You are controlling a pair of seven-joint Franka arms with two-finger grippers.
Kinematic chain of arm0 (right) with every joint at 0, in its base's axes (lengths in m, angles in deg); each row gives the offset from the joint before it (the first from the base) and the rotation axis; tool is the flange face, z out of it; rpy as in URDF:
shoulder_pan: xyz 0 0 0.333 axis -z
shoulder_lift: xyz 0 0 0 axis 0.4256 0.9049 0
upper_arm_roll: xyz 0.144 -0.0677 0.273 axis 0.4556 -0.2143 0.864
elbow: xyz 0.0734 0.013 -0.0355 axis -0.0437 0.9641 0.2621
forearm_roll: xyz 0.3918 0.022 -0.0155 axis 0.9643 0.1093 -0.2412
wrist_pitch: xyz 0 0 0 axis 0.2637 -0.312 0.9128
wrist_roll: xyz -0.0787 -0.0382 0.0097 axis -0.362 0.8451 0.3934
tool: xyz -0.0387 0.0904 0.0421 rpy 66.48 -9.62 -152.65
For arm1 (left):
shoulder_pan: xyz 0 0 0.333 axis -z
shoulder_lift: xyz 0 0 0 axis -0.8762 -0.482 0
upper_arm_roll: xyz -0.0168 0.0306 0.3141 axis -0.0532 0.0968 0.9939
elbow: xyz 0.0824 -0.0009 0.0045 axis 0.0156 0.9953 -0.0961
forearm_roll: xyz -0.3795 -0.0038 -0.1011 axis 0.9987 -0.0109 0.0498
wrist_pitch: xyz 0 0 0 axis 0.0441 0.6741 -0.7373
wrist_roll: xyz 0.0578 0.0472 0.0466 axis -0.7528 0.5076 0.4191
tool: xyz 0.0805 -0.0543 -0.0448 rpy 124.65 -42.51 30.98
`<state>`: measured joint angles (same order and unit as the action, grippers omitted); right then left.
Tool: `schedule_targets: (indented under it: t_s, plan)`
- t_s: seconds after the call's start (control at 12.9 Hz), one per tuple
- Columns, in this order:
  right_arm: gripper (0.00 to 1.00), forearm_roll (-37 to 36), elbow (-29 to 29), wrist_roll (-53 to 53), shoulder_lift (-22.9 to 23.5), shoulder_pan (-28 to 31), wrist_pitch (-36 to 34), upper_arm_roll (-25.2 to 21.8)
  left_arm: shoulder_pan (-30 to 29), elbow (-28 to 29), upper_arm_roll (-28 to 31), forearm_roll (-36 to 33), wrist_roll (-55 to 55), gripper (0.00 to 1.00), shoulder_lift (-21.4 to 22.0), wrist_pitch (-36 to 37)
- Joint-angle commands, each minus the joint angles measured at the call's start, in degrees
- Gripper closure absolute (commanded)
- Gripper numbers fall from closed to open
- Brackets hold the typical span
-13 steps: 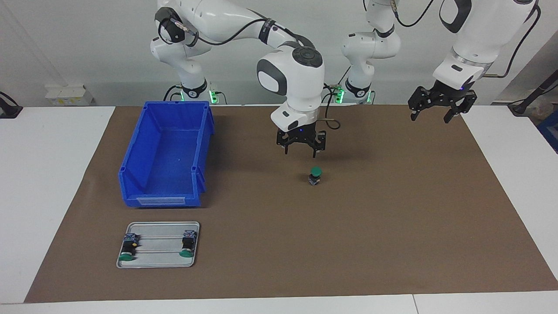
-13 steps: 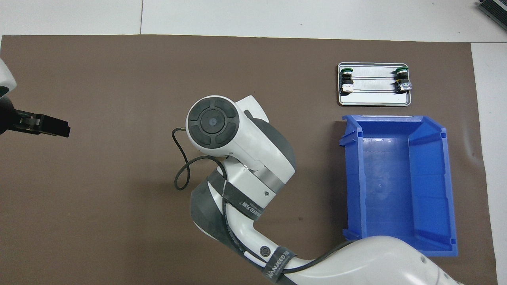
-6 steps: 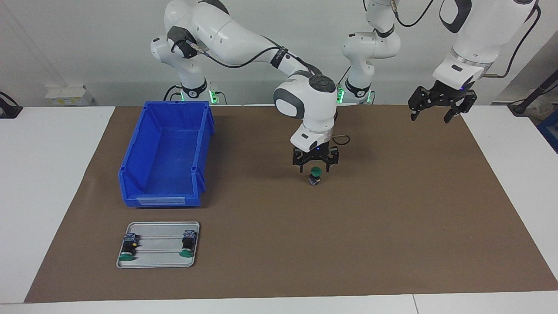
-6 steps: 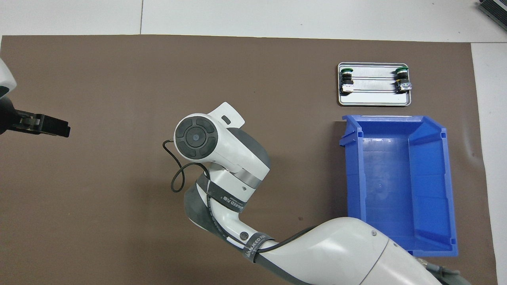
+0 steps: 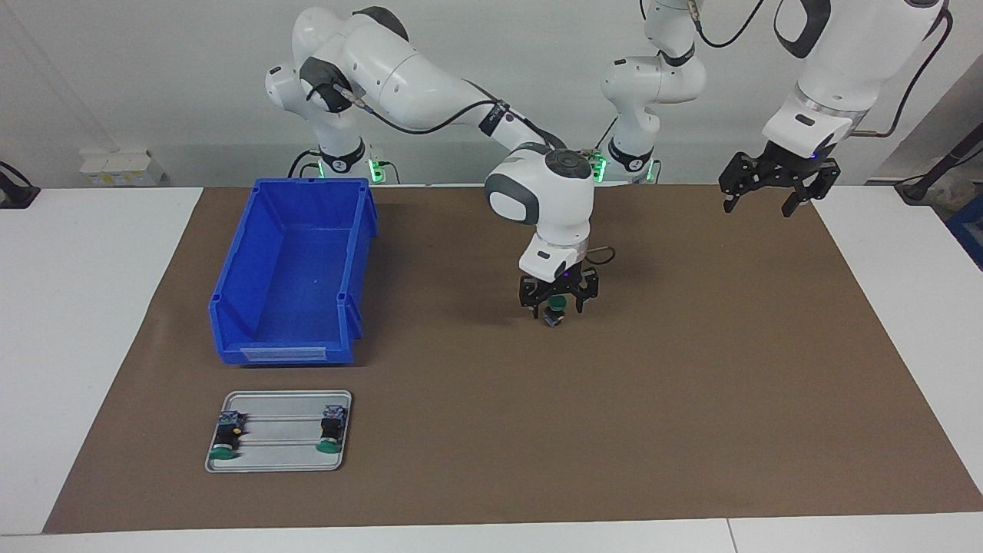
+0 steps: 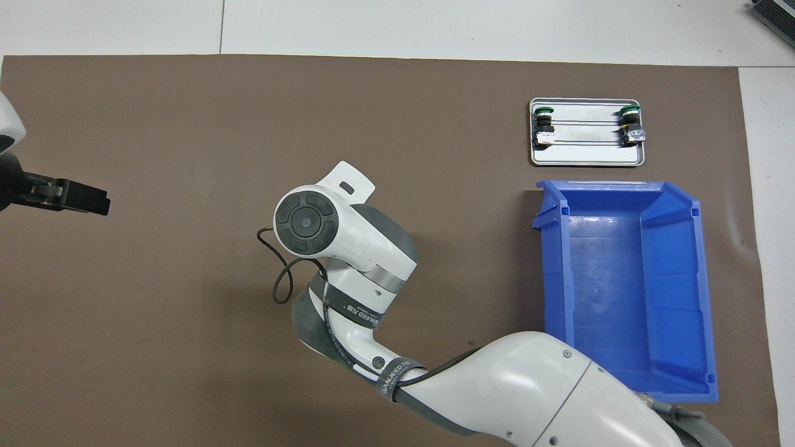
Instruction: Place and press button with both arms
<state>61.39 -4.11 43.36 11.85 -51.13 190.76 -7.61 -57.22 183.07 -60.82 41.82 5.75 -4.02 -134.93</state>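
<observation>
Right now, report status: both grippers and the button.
Right gripper open, down around the button on the mat. Left gripper open, waiting over its end of the table. Nothing in the way.

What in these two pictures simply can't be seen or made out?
- Overhead view: the upright green-capped push-button on the brown mat, and the right gripper around it, are hidden under that white arm's wrist.
- Facing view: whether those jaws touch the button is too small to tell.
- Overhead view: the left gripper is partly cut off by the picture's edge.
- Both views: details of the two buttons lying on the silver metal tray are too small.
</observation>
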Motion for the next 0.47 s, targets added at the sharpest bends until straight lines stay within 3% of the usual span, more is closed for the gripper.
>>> schedule_targets:
  t_s: [0.0,0.39]
  plan:
    - [0.07,-1.1,1.1,-2.8,-0.1,0.7,0.4,0.8,-0.5,1.7,-0.4,-0.4,0.0,0.00,1.5,0.2]
    - [0.14,-0.5,3.2,-5.4,-0.2,0.6,1.4,0.9,-0.5,1.7,-0.4,-0.4,0.0,0.00,1.5,0.2]
